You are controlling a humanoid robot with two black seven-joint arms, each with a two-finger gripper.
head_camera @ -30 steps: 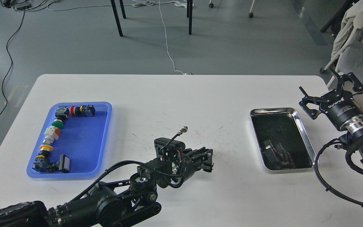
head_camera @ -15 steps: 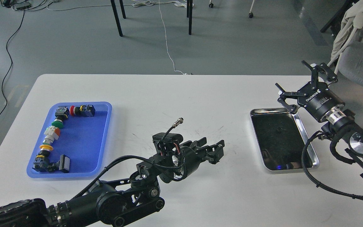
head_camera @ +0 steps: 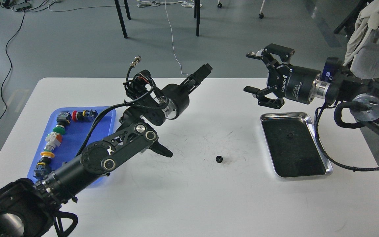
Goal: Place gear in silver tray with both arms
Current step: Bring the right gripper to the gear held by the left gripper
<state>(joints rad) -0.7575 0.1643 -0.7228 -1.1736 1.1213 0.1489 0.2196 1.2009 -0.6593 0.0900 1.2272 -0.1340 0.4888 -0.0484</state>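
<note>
A small black gear [head_camera: 219, 159] lies on the white table, left of the silver tray [head_camera: 321, 144]. A second small dark gear [head_camera: 289, 135] lies inside the tray near its far end. My left gripper [head_camera: 204, 70] is raised above the table's far middle, pointing up and right; its fingers read as one dark bar. It is well behind and left of the table gear. My right gripper [head_camera: 252, 72] is open and empty, pointing left, held above the table just beyond the tray's far left corner.
A blue plastic tray [head_camera: 112, 113] with several push-button switches sits at the left, partly covered by my left forearm [head_camera: 117, 151]. Chair and table legs and cables are on the floor beyond the table. A chair with cloth stands at the far right.
My left arm has lifted off the table and swung up and back, uncovering the gear on the table. My right arm has moved up and left, its gripper now turned to point left.
</note>
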